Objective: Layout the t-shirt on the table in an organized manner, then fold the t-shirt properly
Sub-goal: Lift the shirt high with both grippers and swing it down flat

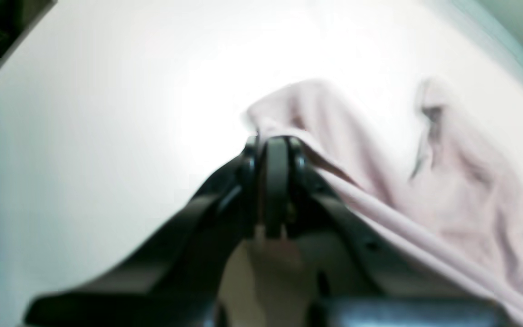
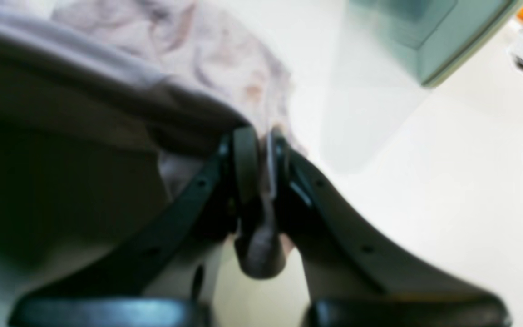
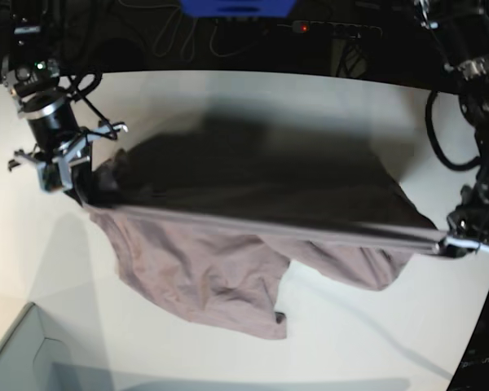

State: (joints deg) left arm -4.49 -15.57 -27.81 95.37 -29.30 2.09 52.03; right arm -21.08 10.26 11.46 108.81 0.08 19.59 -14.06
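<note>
T-shirt hung stretched above the table, its upper edge pulled taut between both arms and the loose fabric drooping onto the white surface. Left gripper was clenched on one end of that edge, right gripper on the other. Grey box corner stood nearby.

Both wrist views blurred; t-shirt label unseen
</note>
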